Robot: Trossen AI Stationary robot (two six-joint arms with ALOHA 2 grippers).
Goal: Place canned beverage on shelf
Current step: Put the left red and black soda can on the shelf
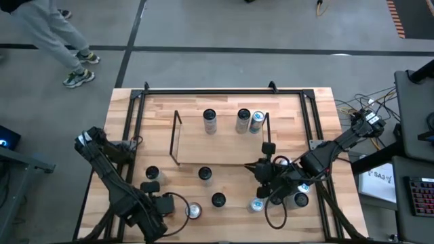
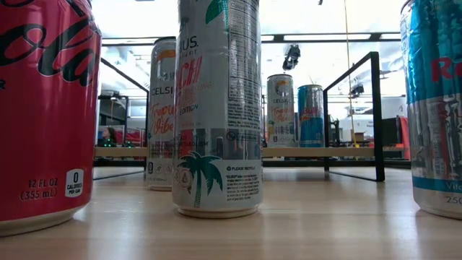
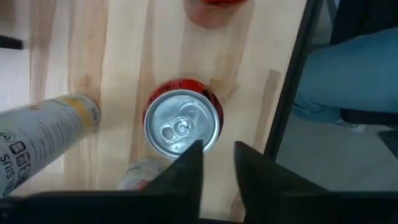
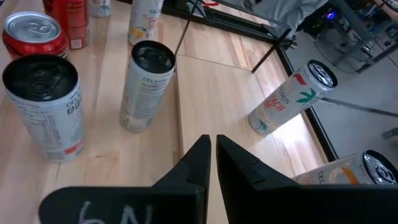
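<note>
High view: right hand [image 1: 266,169] raised beside shelf [image 1: 178,139], fingers nearly closed, empty; left hand [image 1: 171,205] slightly parted.

I'm watching the whole table [image 1: 224,146] from straight above in the high view, both arms coming in from its left and right sides. My low view is sitting at tabletop height, looking level across the wood, so close that a red can [image 2: 43,108] and a palm-tree can [image 2: 218,108] are filling the frame, with the shelf [image 2: 317,152] behind. The shelf [image 1: 220,139] is also showing from above. My left wrist camera is looking straight down on a red can's top [image 3: 182,123]. My right wrist camera is looking obliquely across the table [image 4: 211,99] toward the shelf's wire frame [image 4: 186,28].
</note>
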